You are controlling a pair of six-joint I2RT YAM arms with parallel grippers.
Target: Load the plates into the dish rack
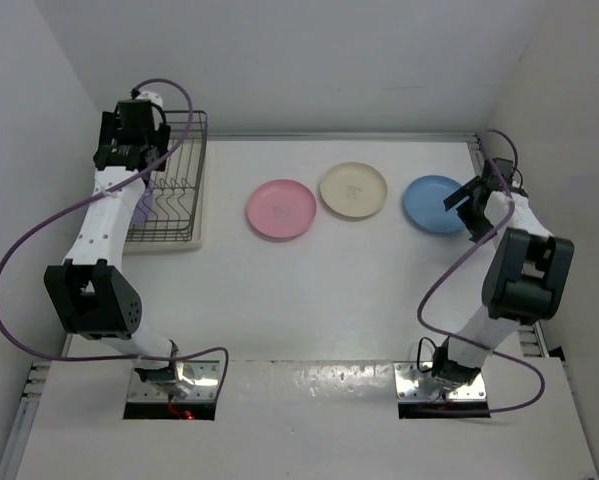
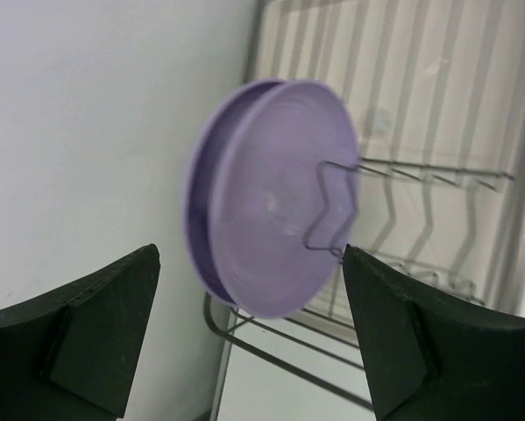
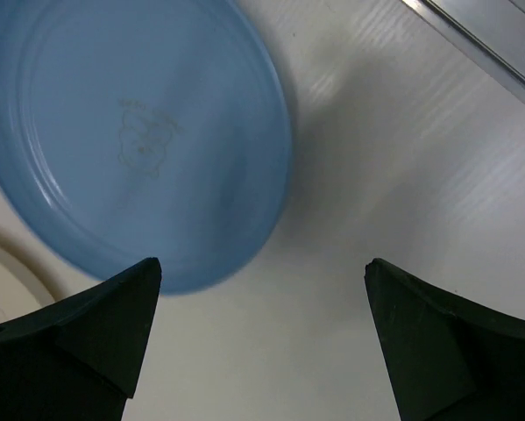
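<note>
Left jaws: spread wide, gripping nothing. Through the gap between them I see a lilac plate standing on edge among the prongs of the dish rack, clear of both fingers.

Right jaws: also spread wide and empty, hanging over the right rim of the blue plate. I cannot tell whether they touch it.

The blue plate lies flat on the surface at far right. The cream plate and pink plate lie flat in a row to its left, apart from the rack.
</note>
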